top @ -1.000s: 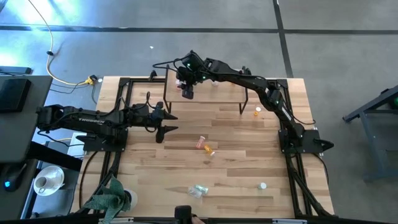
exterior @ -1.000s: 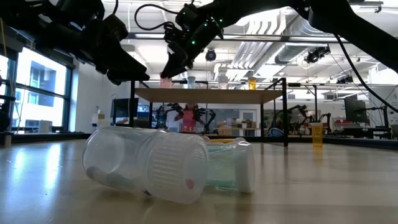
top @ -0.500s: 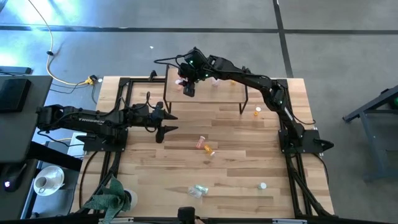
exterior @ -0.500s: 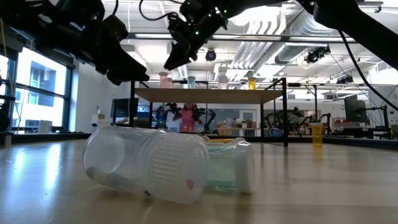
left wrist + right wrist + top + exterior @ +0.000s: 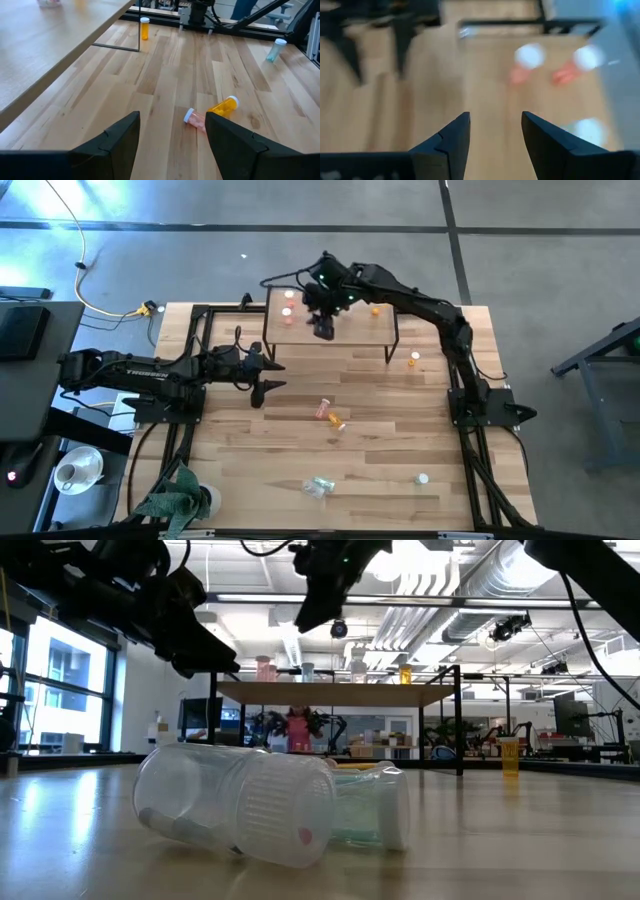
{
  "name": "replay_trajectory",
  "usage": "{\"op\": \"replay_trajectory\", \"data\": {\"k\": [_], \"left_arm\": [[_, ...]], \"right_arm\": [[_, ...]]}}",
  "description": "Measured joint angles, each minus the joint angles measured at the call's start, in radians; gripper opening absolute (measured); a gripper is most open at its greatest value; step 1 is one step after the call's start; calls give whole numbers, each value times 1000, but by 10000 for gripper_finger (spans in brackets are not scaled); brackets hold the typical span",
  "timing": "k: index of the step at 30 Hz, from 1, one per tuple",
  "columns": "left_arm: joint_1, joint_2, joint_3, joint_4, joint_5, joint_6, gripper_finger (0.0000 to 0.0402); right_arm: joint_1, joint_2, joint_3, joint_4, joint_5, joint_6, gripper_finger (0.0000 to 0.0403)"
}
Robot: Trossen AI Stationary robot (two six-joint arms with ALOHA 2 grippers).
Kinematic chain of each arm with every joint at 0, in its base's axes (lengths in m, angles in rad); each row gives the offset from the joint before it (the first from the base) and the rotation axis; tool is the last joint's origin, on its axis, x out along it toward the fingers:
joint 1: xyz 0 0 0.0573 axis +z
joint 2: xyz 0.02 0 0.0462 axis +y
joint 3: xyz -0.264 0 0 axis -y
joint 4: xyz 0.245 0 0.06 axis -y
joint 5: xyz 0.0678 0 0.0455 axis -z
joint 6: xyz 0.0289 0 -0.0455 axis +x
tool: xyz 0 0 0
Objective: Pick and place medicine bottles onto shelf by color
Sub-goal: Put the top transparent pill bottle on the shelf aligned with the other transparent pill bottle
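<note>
Overhead, right gripper (image 5: 325, 330) hangs above shelf (image 5: 345, 336), arm stretched across, fingers spread, empty; two pink bottles (image 5: 289, 302) stand at shelf's left end; left gripper (image 5: 268, 378) waits open over table (image 5: 380, 450)

Overhead and table-level cameras share the shelf (image 5: 330, 320).

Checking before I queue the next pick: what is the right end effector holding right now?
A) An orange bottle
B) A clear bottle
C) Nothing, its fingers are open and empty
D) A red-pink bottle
C. The right wrist view shows the right end effector with its fingers spread and only the shelf visible through the gap, while the red-pink bottles stand on the shelf beyond it.
</note>
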Motion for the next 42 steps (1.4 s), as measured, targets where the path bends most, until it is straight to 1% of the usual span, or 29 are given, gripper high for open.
{"op": "replay_trajectory", "data": {"k": [4, 9, 14, 18, 21, 26, 29, 32, 34, 38, 42], "left_arm": [[0, 0, 0, -11, 0, 0, 213], [0, 0, 0, -22, 0, 0, 213], [0, 0, 0, -24, -1, 0, 213], [0, 0, 0, -37, -7, 0, 213], [0, 0, 0, -43, -24, 0, 213], [0, 0, 0, -51, -67, -5, 213], [0, 0, 3, -65, -69, -23, 213], [0, -6, 45, -169, -73, -37, 213], [-1, -7, 83, -247, -100, -66, 213], [-6, -7, 137, -362, -170, -102, 213], [-16, -7, 183, -492, -236, -119, 213]], "right_arm": [[14, 0, -2, -134, -110, 0, 169], [60, -2, -51, -208, -110, 16, 169], [113, -13, -103, -247, -111, 18, 169], [141, -37, -183, -257, -110, 19, 169], [158, -88, -290, -207, -110, 37, 169], [192, -227, -517, -33, -108, 95, 169], [219, -313, -661, 85, -59, 141, 169], [247, -392, -795, 177, 29, 178, 169], [264, -438, -874, 226, 78, 205, 169], [294, -514, -1003, 315, 135, 260, 169], [318, -574, -1082, 377, 176, 302, 169]]}}
